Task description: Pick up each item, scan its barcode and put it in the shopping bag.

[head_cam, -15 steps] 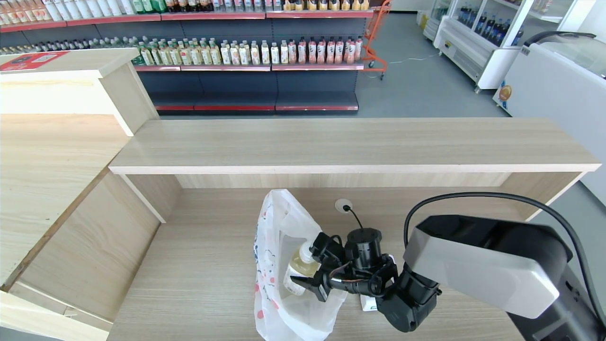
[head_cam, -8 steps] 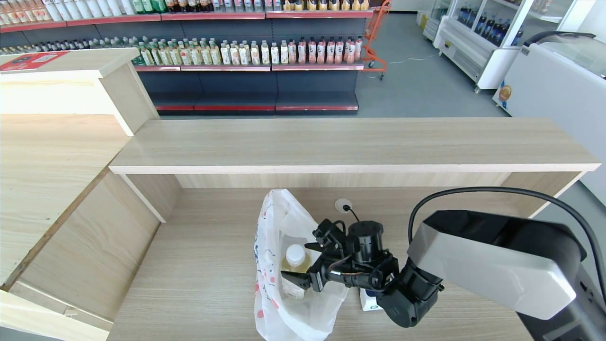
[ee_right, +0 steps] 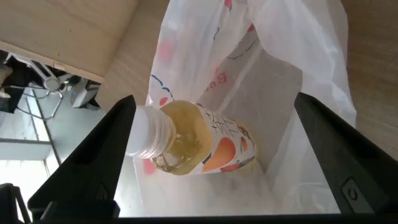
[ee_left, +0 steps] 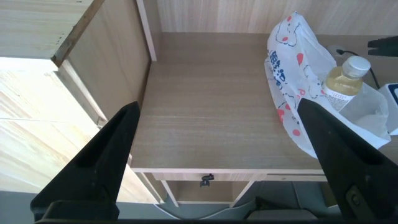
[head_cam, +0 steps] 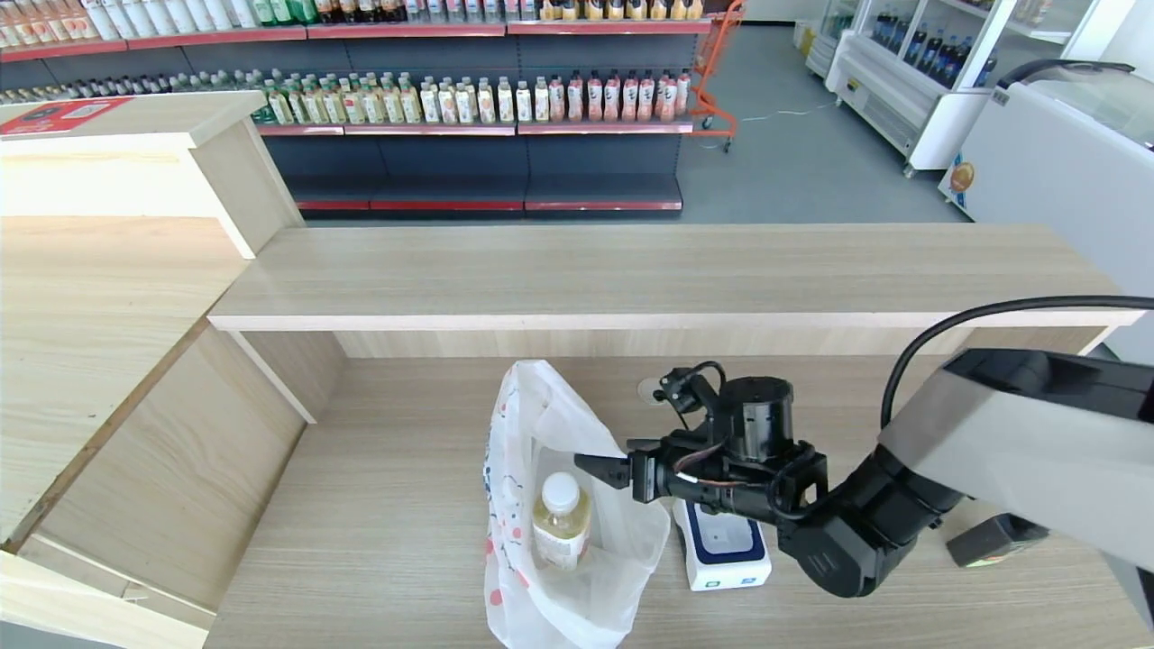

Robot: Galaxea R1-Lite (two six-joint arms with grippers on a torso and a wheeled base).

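A white plastic shopping bag (head_cam: 518, 442) with red and blue print stands open on the lower wooden counter. Upright inside it is a bottle (head_cam: 561, 523) of pale yellow drink with a white cap. My right gripper (head_cam: 606, 456) hovers open just right of the bag's mouth, holding nothing. In the right wrist view the bottle (ee_right: 193, 140) lies below the spread right gripper (ee_right: 214, 102), inside the bag (ee_right: 280, 62). My left gripper (ee_left: 217, 109) is open and well back to the left, above the counter, with the bag (ee_left: 292, 81) and bottle (ee_left: 345, 78) off to one side.
A white and blue scanner (head_cam: 721, 545) lies flat on the counter beside the bag, under my right arm. A dark handheld block (head_cam: 992, 539) sits at the far right. A cable port (head_cam: 651, 390) is behind the bag. A raised counter ledge (head_cam: 667, 320) runs along the back.
My right gripper let go of the bottle and drew back up and to the right, out of the bag. The bottle now stands alone in the bag.
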